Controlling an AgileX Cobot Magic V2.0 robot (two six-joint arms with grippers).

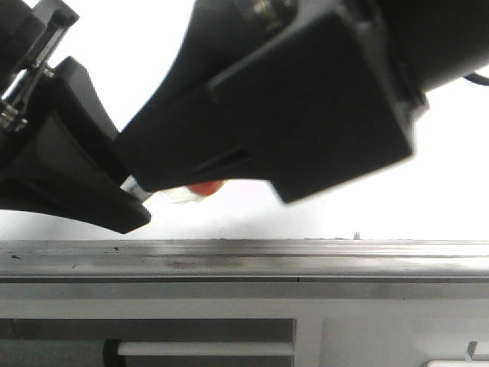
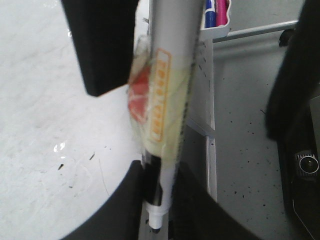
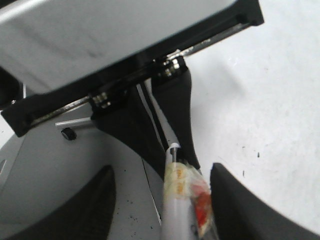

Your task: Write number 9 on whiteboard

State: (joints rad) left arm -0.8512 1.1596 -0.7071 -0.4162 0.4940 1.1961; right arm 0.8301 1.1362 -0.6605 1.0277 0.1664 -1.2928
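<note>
The whiteboard is glossy white and lies behind both grippers; it also shows in the left wrist view and the right wrist view. No number 9 stroke shows on it, only tiny specks and faint scratches. My left gripper is shut on a white marker with a red and yellow label, near its tip end, over the board's edge. The uncapped tip points past the fingers. My right gripper is open, its fingers on either side of the marker's back end. In the front view both grippers fill the frame.
A grey metal rail runs along the whiteboard's near edge. Beyond it lies a grey speckled table surface. A white holder with blue and pink markers stands off the board beside the rail.
</note>
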